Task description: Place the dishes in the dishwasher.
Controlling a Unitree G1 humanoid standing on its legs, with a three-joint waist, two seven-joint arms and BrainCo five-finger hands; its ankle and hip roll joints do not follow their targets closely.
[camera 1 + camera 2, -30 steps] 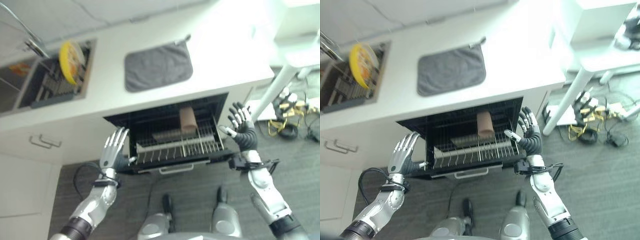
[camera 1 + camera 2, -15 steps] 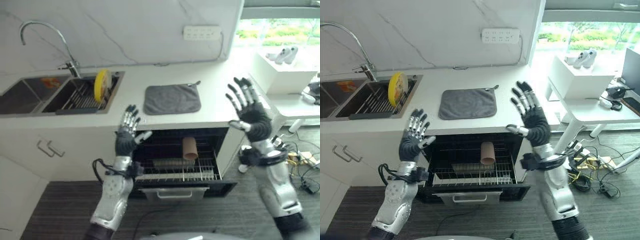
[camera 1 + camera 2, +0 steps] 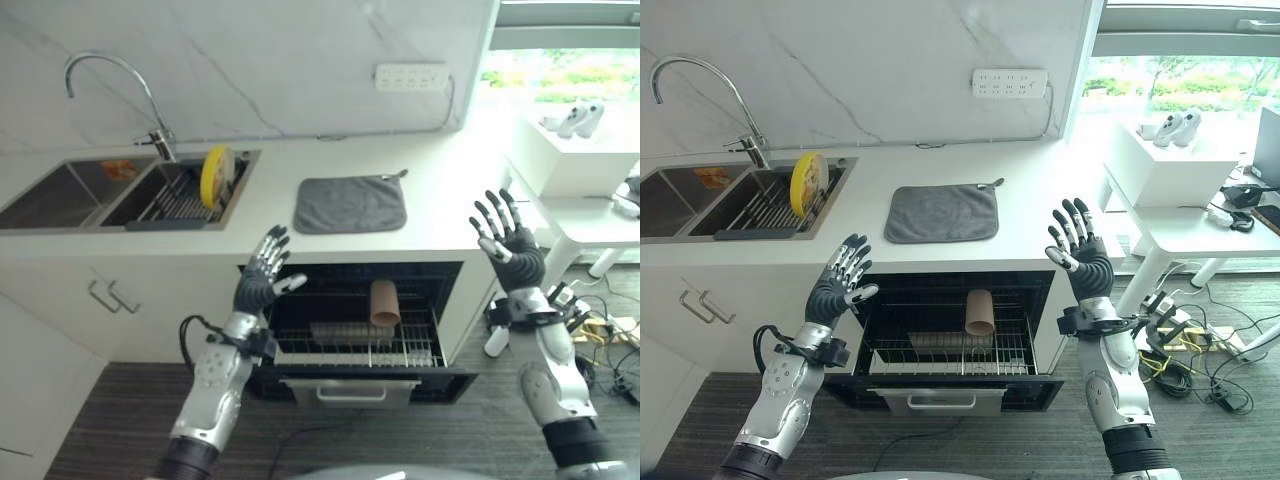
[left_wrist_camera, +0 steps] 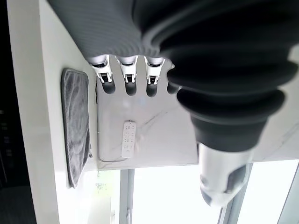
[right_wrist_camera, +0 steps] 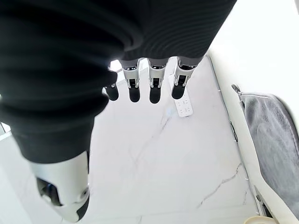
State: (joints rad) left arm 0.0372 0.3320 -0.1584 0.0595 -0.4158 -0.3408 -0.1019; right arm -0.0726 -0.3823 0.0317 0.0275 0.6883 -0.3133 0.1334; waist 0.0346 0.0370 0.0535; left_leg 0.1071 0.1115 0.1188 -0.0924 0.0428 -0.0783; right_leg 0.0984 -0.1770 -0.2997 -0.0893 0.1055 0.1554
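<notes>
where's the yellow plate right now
The yellow plate stands on edge in the sink's dish rack, on the robot's left in the eye views, beside the faucet and left of the grey cloth on the counter.

A white countertop point(image 3: 1040, 200) carries 1 grey mat point(image 3: 941, 213).

Robot body: two silver-grey arms with dark-covered hands.
Left hand point(image 3: 262, 283) and right hand point(image 3: 508, 245): silver fingers point(image 5: 155, 82) with dark tips, separate thumb; dark ribbed cover over back of hand and wrist; dark band at each forearm's lower end.
</notes>
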